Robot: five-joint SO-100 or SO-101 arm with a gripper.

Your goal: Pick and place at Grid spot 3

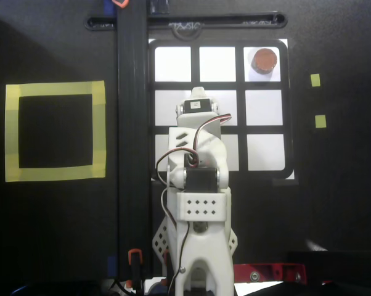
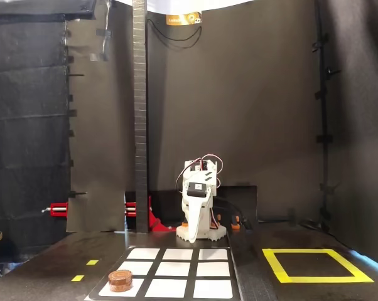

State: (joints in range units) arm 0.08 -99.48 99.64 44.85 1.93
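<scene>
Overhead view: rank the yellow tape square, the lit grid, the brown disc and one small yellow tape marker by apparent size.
1. lit grid
2. yellow tape square, somewhat smaller
3. brown disc
4. small yellow tape marker

All lie flat on the table, so camera nearness hardly matters.

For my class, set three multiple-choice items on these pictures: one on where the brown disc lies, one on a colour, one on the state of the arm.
1. In the overhead view, the brown disc lies in which cell of the grid?
A. centre
B. upper-right corner
C. lower-left corner

2. What colour is the tape square?
A. yellow
B. red
C. blue

3. The arm is:
A. carrying the disc
B. folded back, apart from the disc
C. resting on the tape square

Answers:
1 B, the disc sits in Grid spot 3, the top-right cell.
2 A, the tape outline is yellow in both views.
3 B, the arm is folded near its base, and the disc lies alone.
</scene>
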